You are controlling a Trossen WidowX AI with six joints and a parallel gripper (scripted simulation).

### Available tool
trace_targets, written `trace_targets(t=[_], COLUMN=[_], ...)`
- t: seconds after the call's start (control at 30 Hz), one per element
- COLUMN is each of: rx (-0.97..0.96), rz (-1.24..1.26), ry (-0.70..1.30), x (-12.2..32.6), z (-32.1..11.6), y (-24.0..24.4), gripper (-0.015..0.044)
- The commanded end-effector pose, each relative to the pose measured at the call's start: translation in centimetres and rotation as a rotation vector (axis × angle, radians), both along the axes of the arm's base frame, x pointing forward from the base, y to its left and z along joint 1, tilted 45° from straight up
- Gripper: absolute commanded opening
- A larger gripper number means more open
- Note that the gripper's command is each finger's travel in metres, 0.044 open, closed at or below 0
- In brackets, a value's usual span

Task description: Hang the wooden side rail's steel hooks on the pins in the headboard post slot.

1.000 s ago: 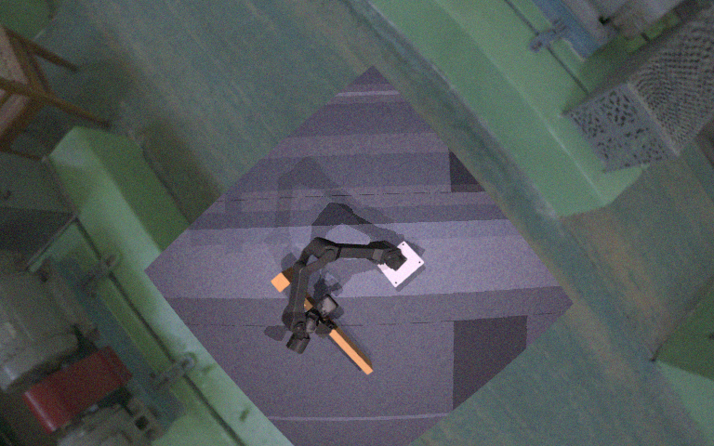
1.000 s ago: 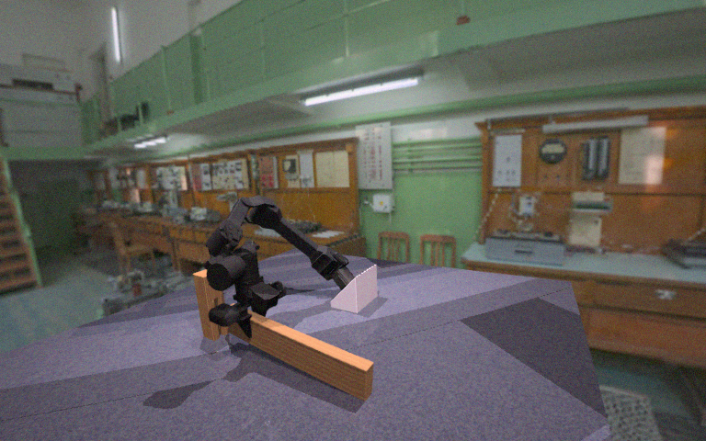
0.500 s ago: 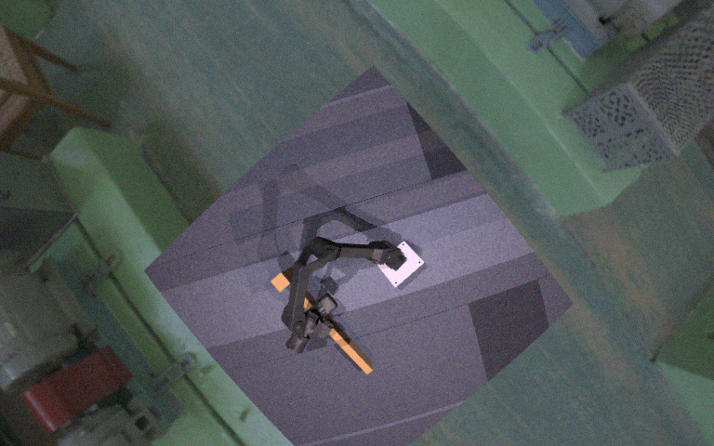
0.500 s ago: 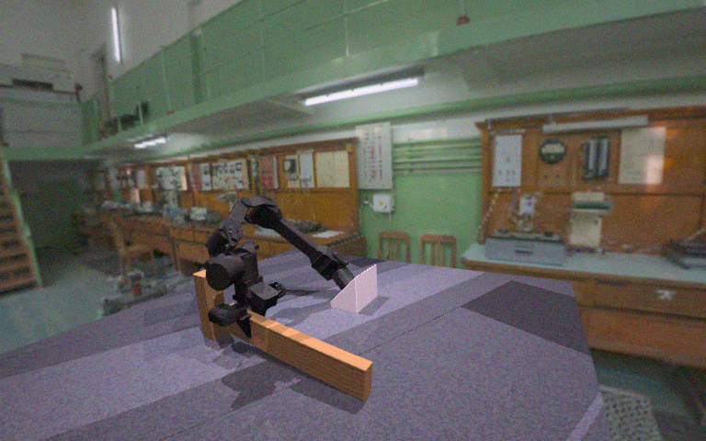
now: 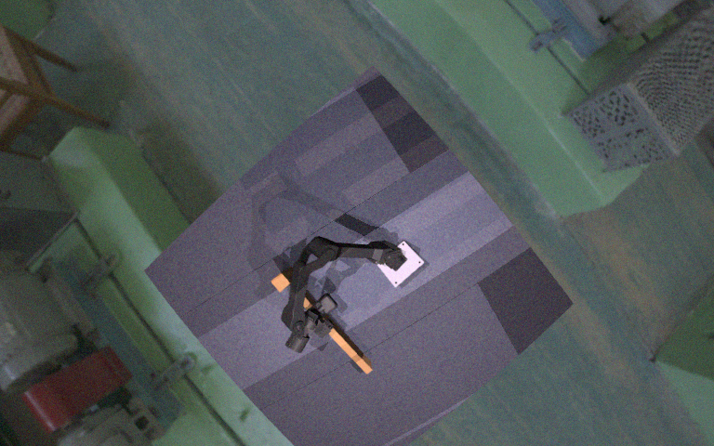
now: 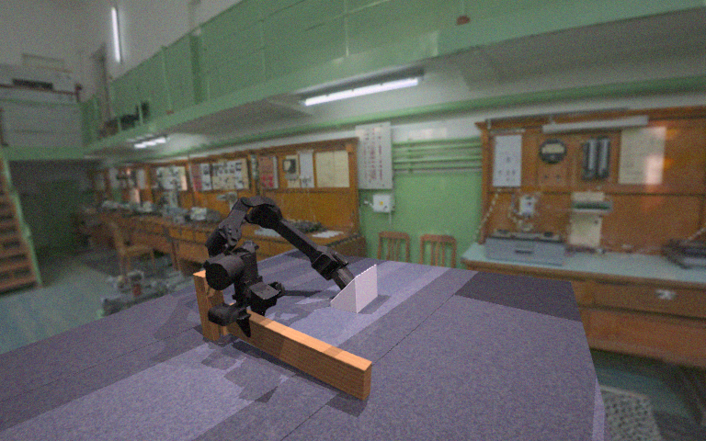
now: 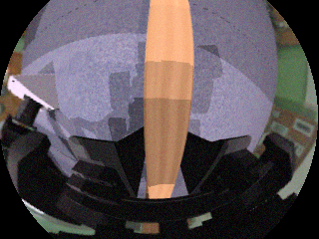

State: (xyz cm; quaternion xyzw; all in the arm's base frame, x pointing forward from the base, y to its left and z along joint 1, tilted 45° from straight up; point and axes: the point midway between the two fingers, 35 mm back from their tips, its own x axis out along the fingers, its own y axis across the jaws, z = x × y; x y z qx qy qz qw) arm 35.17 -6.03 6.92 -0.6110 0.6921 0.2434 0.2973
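The wooden side rail [image 5: 349, 347] [image 6: 312, 353] [image 7: 169, 40] is a long orange-brown bar. Its far end is low at the table; whether it touches is hard to tell. My gripper [image 5: 319, 319] [image 6: 244, 326] [image 7: 159, 127] is shut on the rail, with one finger on each side, nearer the post end. The headboard post [image 5: 280, 282] [image 6: 201, 306] stands upright at the rail's other end. The rail's hook end is close to the post, behind the gripper and arm. The hooks, the slot and the pins are hidden, so I cannot tell whether they are engaged.
The arm's white base block [image 5: 403, 276] [image 6: 366, 289] [image 7: 25, 90] stands behind the rail. The arm [image 5: 297, 283] [image 6: 296, 239] arches from it over the rail beside the post. Patchy shadows lie on the table [image 5: 421, 336] [image 6: 468, 374].
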Motion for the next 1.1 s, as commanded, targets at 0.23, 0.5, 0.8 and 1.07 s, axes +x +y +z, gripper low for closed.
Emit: trace_targets(t=[0.23,0.5,0.8,1.07], rx=[0.001,0.001,0.001,0.0], rz=[0.007,0.007,0.007,0.007], ry=[-0.007,-0.007,-0.007,-0.007], x=[0.11,0.1,0.04,0.05], z=[0.35,0.44,0.53,0.56], y=[0.0,-0.02,-0.06,-0.16], gripper=[0.0,0.0,0.0,0.0])
